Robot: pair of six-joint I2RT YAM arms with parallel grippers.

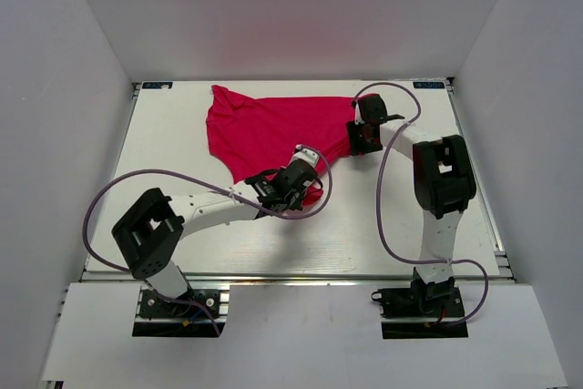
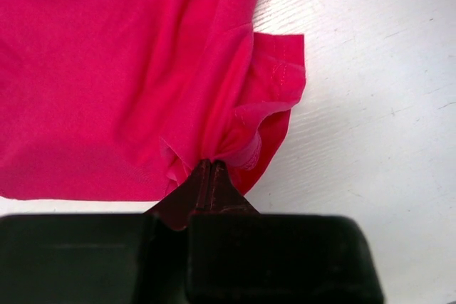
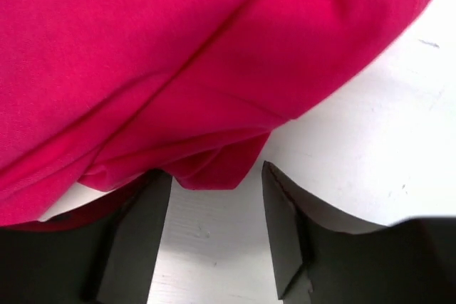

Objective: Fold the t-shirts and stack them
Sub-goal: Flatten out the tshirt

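Note:
The crimson-pink t-shirt [image 1: 269,129] lies bunched across the back middle of the white table. My left gripper [image 1: 293,184] is at its near edge, shut on a gathered fold of the cloth [image 2: 235,140]; the pinched tips [image 2: 205,169] show in the left wrist view. My right gripper [image 1: 364,138] is at the shirt's right edge, open, with a folded corner of the shirt [image 3: 214,172] lying just in front of the gap between the fingers [image 3: 281,204]. The neck tag is hidden.
The white table [image 1: 410,216] is walled by white panels on three sides. Purple cables [image 1: 392,179] loop over the table beside each arm. The arm bases [image 1: 178,302] stand at the near edge.

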